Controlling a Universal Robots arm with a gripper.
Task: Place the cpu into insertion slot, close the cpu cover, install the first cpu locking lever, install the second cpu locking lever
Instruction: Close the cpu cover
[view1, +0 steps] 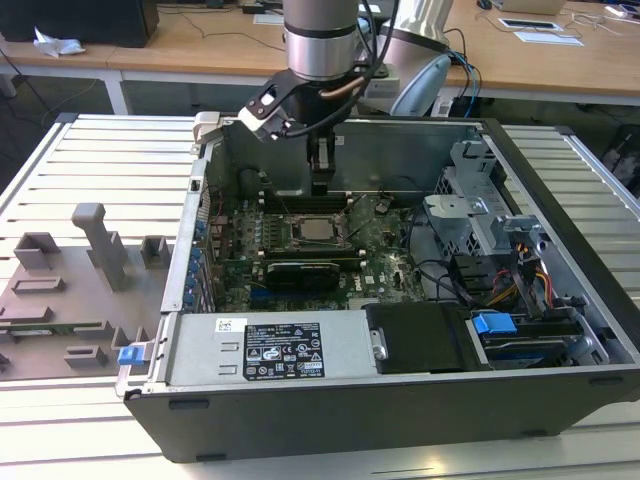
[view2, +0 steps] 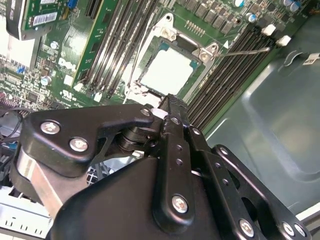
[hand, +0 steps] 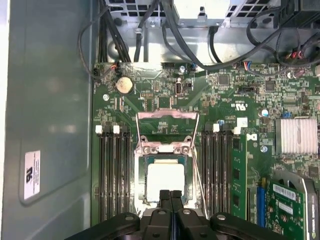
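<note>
In the exterior view, a table (view1: 100, 150) of pale metal slats running side to side is seen. An open computer case (view1: 400, 410) is laid flat on it, around the middle and toward three o'clock, with its dark wall turned to six o'clock. At nine o'clock from the case, just beside it, a grey fixture plate (view1: 40, 335) is set on the slats, with grey blocks (view1: 95, 235) standing upright on it.

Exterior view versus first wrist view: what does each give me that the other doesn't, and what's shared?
Exterior view: the grey fixture tray beside the case, and the power supply. First wrist view: the coin battery and the finned heatsink. Both: the cpu, with the shut gripper close over it.
</note>
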